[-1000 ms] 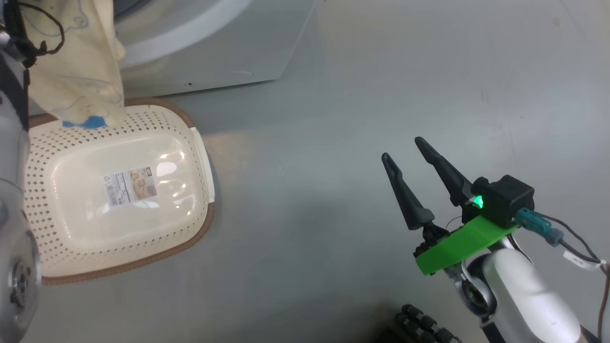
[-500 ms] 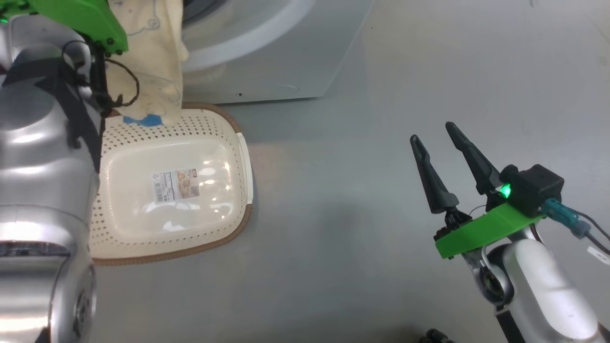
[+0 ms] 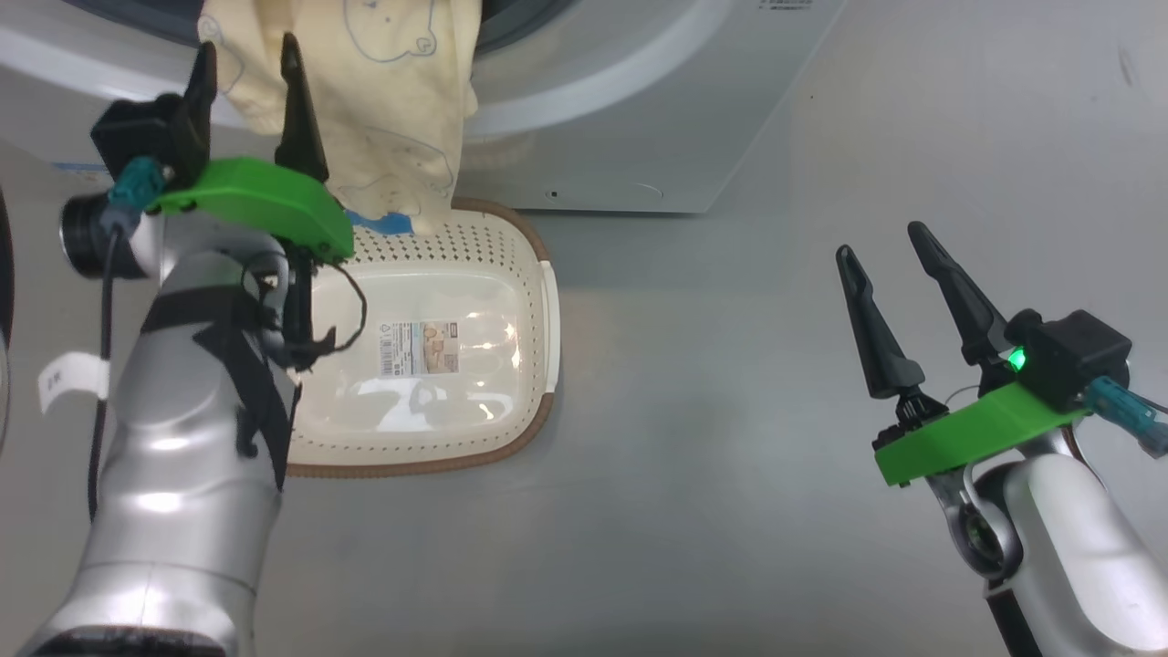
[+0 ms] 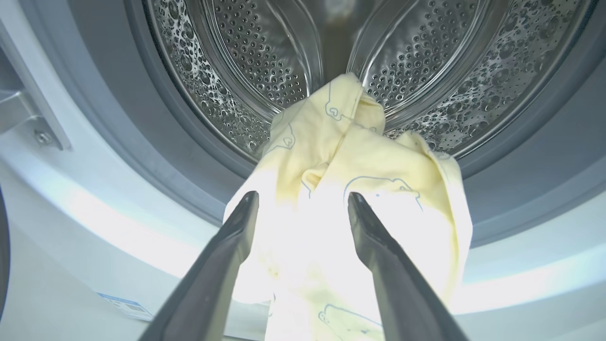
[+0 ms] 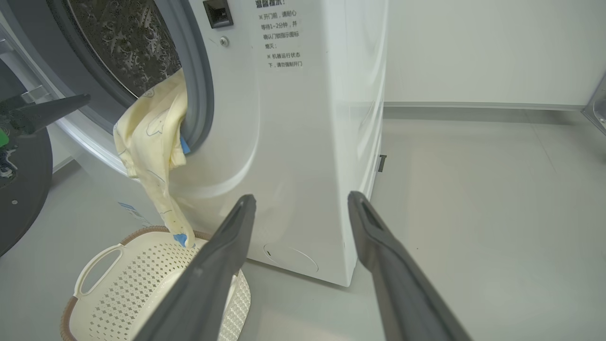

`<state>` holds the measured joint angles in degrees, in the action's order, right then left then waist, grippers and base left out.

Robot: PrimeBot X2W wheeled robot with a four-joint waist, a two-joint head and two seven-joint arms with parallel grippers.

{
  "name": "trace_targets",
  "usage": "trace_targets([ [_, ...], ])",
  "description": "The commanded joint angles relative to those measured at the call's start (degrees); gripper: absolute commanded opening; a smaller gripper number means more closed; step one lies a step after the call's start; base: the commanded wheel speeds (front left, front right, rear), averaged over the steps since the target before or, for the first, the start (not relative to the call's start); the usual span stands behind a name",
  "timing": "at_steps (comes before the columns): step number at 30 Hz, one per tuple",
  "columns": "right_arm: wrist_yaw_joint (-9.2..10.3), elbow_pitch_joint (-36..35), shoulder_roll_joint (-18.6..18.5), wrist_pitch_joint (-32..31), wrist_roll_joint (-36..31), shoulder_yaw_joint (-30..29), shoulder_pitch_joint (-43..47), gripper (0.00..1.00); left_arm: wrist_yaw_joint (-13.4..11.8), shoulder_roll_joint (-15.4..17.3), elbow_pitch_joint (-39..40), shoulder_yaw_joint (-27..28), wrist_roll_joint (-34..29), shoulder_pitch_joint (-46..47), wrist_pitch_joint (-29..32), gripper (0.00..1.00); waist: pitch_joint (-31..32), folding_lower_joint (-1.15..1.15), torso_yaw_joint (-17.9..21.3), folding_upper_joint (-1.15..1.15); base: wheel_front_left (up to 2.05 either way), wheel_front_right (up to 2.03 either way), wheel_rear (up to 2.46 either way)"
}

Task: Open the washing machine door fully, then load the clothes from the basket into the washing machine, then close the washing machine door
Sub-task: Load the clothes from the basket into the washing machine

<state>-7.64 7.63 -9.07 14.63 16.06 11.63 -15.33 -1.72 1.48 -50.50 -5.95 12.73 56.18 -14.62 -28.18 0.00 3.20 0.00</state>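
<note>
Both arms (image 3: 182, 438) forward, fingers (image 3: 294, 119) apart.

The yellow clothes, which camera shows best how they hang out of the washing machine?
The right wrist view: the clothes show side-on, draped from the drum down to the basket rim. The left wrist view shows their glare-washed top; the head view, the lower part from above.
</note>
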Motion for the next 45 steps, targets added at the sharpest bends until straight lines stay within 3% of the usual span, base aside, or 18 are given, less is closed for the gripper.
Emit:
trace_targets([
  [1, 0.15, -1.9, -1.1, 0.4, -0.4, 0.6, 1.6, 1.0, -0.2, 1.5, 4.7, 0.3, 0.4, -3.0, -0.4, 1.0, 0.8, 0.0, -1.0, 0.0, 0.0, 0.0, 0.0],
  [7, 0.15, -1.8, -1.7, 0.4, -0.6, 0.3, 2.5, 1.0, -1.1, 1.4, 11.5, -1.9, 1.9, -11.2, -0.4, 1.0, 2.2, 0.0, -2.1, 0.0, 0.0, 0.0, 0.0],
  [13, 0.15, -1.8, -2.2, 0.4, -0.7, 0.1, 3.5, 1.0, -3.6, 1.4, 19.2, -4.6, 3.2, -21.5, -0.4, 1.0, 3.8, 0.0, -3.1, 0.0, 0.0, 0.0, 0.0],
  [23, 0.15, -2.5, -2.5, 0.4, -1.0, -0.8, 4.7, 1.0, -5.1, 1.4, 27.0, -2.0, 3.0, -36.3, -0.4, 1.0, 4.6, 0.0, -3.1, 0.0, 0.0, 0.0, 0.0],
  [31, 0.15, -2.5, -2.0, 0.4, -1.0, -0.9, 6.1, 1.0, -4.6, 1.4, 32.0, 0.1, 1.8, -44.2, -0.4, 1.0, 6.1, 0.0, -2.6, 0.0, 0.0, 0.0, 0.0],
  [45, 0.15, -3.5, -0.9, 0.4, -1.0, -2.0, 8.5, 1.0, -2.8, 1.4, 36.8, 3.9, 1.4, -50.4, -0.4, 1.0, 7.1, 0.0, -0.8, 0.0, 0.0, 0.0, 0.0],
])
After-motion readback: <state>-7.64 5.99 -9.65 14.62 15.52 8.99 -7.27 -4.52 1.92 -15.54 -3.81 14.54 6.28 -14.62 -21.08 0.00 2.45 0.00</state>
